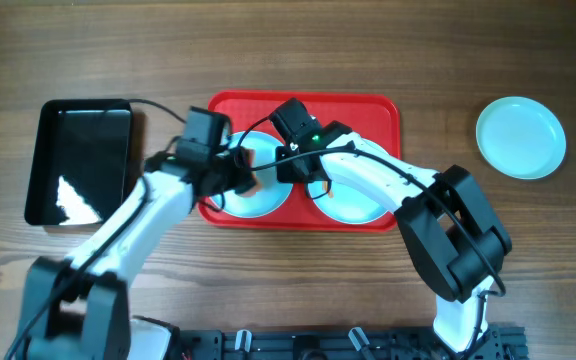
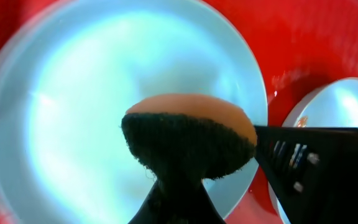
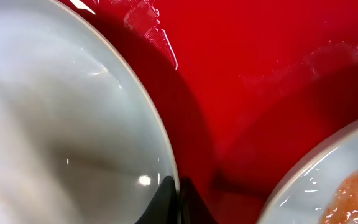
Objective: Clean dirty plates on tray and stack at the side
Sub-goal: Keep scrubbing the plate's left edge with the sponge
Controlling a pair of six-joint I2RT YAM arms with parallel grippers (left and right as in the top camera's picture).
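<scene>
The red tray holds two pale mint plates. My left gripper is shut on an orange sponge with a dark scrub side and holds it over the left plate, seen close in the left wrist view. My right gripper is shut on this plate's right rim, with its fingertips pinching the edge. The right plate carries an orange smear. A third plate lies on the table to the right of the tray.
A glossy black rectangular tray lies left of the red tray. The two arms come close together over the middle of the red tray. The table is brown wood.
</scene>
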